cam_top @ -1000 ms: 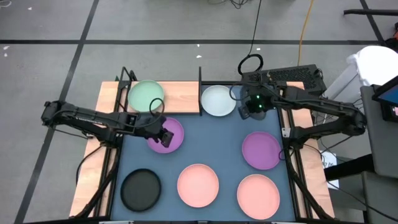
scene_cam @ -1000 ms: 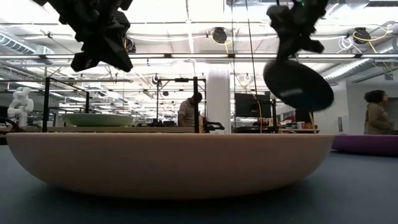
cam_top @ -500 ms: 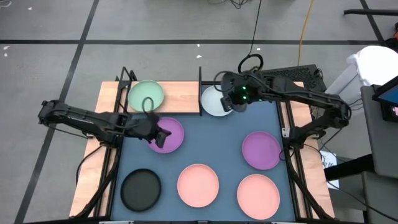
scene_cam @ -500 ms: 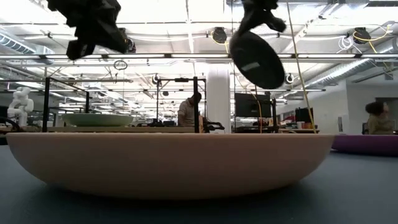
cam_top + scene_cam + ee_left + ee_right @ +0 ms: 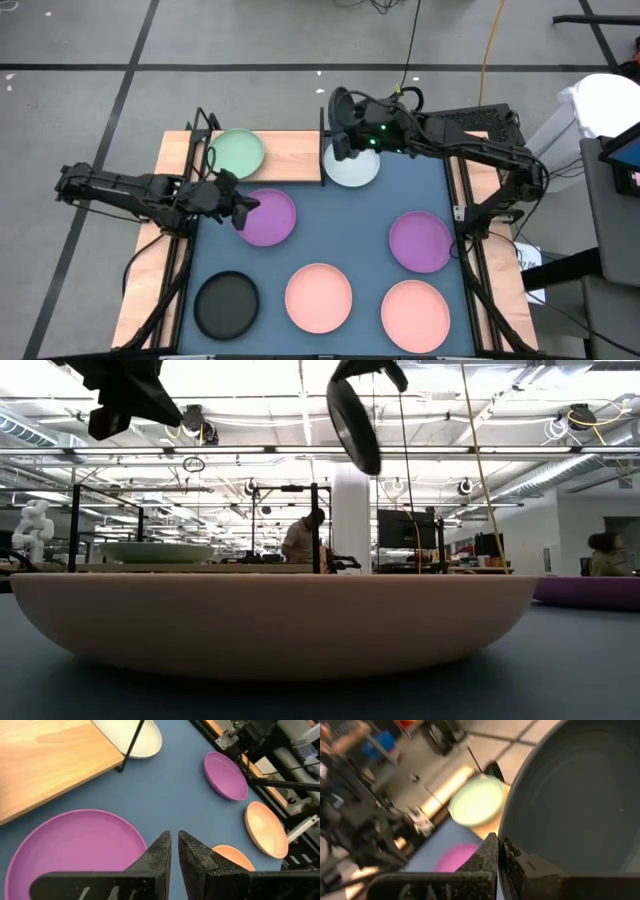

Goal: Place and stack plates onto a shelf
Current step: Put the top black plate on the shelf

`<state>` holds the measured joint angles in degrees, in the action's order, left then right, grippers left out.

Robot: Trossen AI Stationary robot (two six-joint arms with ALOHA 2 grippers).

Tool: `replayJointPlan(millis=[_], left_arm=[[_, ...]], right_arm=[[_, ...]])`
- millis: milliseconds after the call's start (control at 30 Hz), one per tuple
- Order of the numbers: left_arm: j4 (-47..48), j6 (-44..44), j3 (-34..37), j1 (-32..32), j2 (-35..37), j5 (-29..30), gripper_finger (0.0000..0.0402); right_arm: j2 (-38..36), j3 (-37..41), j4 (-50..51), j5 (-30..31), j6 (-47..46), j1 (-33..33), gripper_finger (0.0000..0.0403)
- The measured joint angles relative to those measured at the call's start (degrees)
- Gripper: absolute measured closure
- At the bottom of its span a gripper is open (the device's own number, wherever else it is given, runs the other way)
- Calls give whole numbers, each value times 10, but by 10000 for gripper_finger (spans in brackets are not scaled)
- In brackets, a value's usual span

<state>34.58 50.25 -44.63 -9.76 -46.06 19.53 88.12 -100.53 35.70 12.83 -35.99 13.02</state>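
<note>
One black plate (image 5: 354, 422) airborne, edge-on, pinched in my right end effector (image 5: 345, 125) above whitish plate (image 5: 352, 163) near shelf (image 5: 290, 155) post. Step: carrying to shelf. Next: level plate, lower onto wood beside green plate (image 5: 236, 152). Half second back it hung further right. Left end effector (image 5: 172, 851) nearly closed, empty, above purple plate (image 5: 75, 845).

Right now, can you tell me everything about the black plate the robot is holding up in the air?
The black plate is round, shallow and matte, dark grey inside. The right gripper pinches its rim with shut fingers. It hangs off the table, tipped nearly on edge in the low view, above the whitish plate near the shelf. Nothing else touches it.
</note>
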Motion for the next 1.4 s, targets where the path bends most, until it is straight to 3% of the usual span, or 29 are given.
replayJointPlan(millis=[133,300,533,833,1067,1400], left_arm=[[-24,-19,0,-12,14,13,364],[-33,-36,0,-20,24,52,364],[-30,-42,0,-20,23,61,364],[-25,-31,0,-18,23,67,364],[-12,-20,0,-18,23,70,364],[4,-21,0,-18,22,70,364]], right_arm=[[6,-1,-69,37,38,0,403],[19,0,-151,37,114,1,403],[57,0,-261,34,155,0,403],[142,0,-385,-58,201,4,403],[187,0,-402,-102,250,8,403],[218,0,-378,-130,253,18,403]])
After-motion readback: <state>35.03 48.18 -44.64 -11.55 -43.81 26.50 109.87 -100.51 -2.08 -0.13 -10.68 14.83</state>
